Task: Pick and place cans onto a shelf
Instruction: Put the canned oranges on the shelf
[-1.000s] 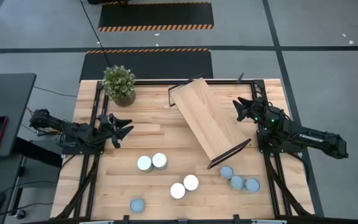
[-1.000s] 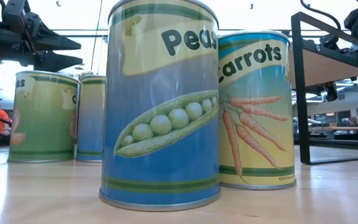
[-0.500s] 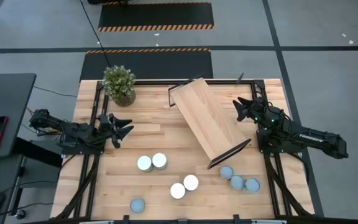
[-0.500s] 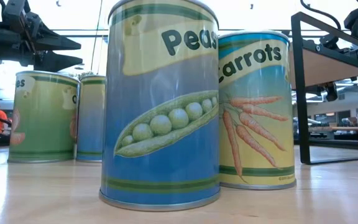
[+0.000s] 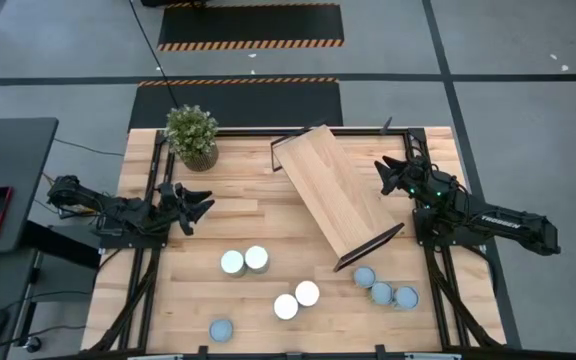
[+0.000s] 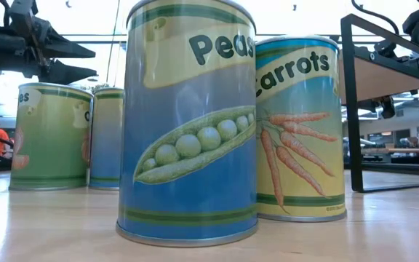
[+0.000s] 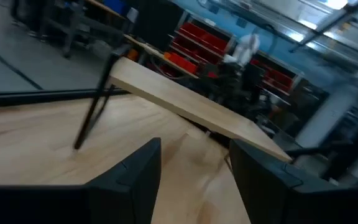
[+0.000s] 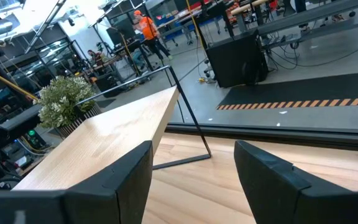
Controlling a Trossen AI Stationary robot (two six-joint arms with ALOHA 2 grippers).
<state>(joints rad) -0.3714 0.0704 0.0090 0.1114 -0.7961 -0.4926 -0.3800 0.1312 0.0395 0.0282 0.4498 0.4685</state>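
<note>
Eight cans upright on the table near the slanted shelf, none on it; left gripper and right gripper parted, empty, flanking that shelf.

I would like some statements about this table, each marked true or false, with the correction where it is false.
1. All cans stand on the table, none on the shelf. True.
2. The left pincer holds a can. False: its fingers are apart and hold nothing.
3. The plant stands at a far corner of the table. True.
4. The shelf lies square to the table edges. False: it sits at a slant.
5. The right pincer is open beside the shelf. True.
</note>
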